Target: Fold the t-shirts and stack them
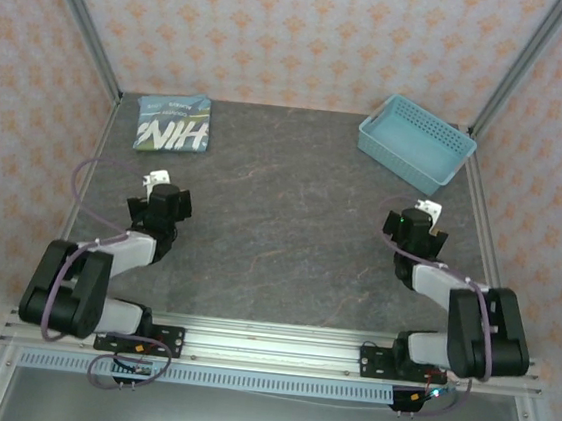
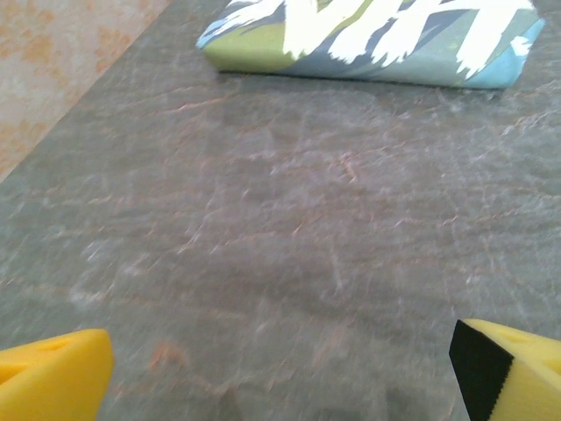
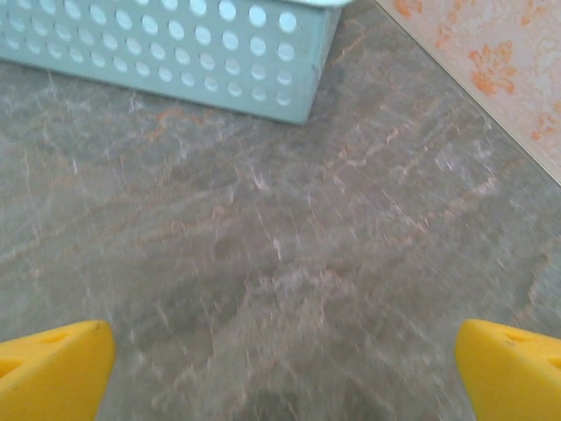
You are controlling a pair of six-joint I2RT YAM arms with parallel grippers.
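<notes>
A folded t-shirt [image 1: 175,123], light blue with white lettering, lies at the table's far left corner; the left wrist view has it at the top [image 2: 377,39]. My left gripper [image 1: 162,190] sits well in front of it, open, with bare table between its yellow fingertips [image 2: 53,373]. My right gripper [image 1: 419,217] hangs open on the right side, nothing between its yellow fingertips [image 3: 53,368], a short way in front of the basket.
A light blue perforated plastic basket [image 1: 416,140] stands at the far right; its holed wall [image 3: 175,53] shows in the right wrist view. Patterned walls and metal posts close in the grey stone-look table [image 1: 279,230].
</notes>
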